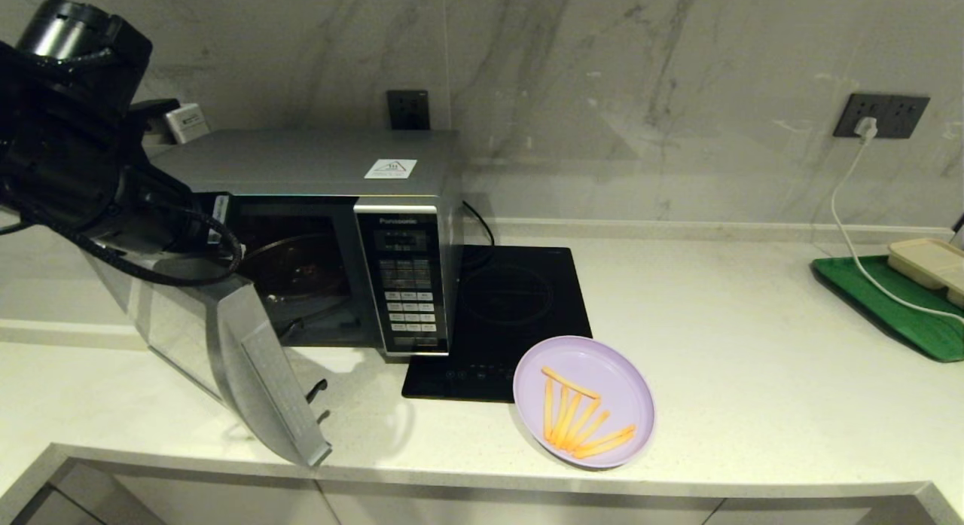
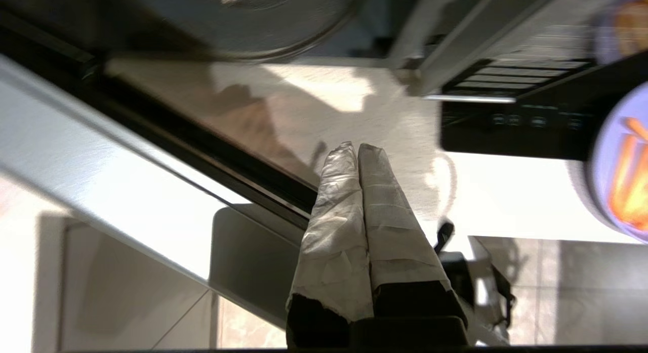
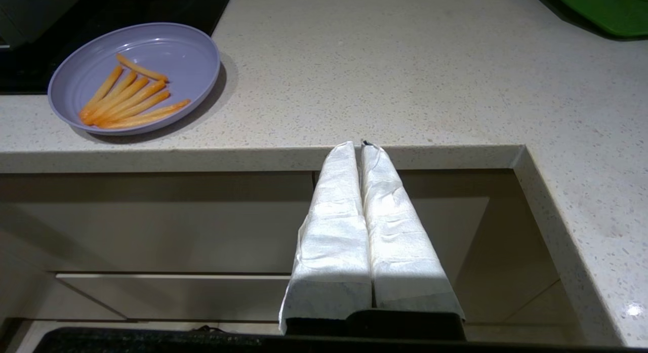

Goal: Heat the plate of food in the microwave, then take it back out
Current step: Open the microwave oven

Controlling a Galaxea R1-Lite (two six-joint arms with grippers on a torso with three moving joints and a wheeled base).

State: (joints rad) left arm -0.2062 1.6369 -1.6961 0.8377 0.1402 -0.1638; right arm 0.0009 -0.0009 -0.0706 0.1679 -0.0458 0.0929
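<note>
The lilac plate of food (image 1: 584, 401) with orange fries sits on the counter near its front edge, just right of the microwave (image 1: 316, 231); it also shows as the plate of food (image 3: 135, 77) and the plate of food (image 2: 620, 160). The microwave's door (image 1: 248, 359) hangs swung open toward me, and the glass turntable (image 1: 294, 269) inside is bare. My left arm reaches in from the upper left beside the open door. The left gripper (image 2: 358, 148) is shut with nothing between its wrapped fingers, hovering by the door's edge. My right gripper (image 3: 357, 145) is shut and empty, parked above and in front of the counter's front edge.
A flat black induction cooktop (image 1: 512, 306) lies between microwave and plate. A green tray (image 1: 889, 306) holding a beige container (image 1: 930, 261) sits at the far right, with a white cable (image 1: 851, 239) running to a wall socket. Cabinet fronts (image 3: 152, 226) lie under the counter.
</note>
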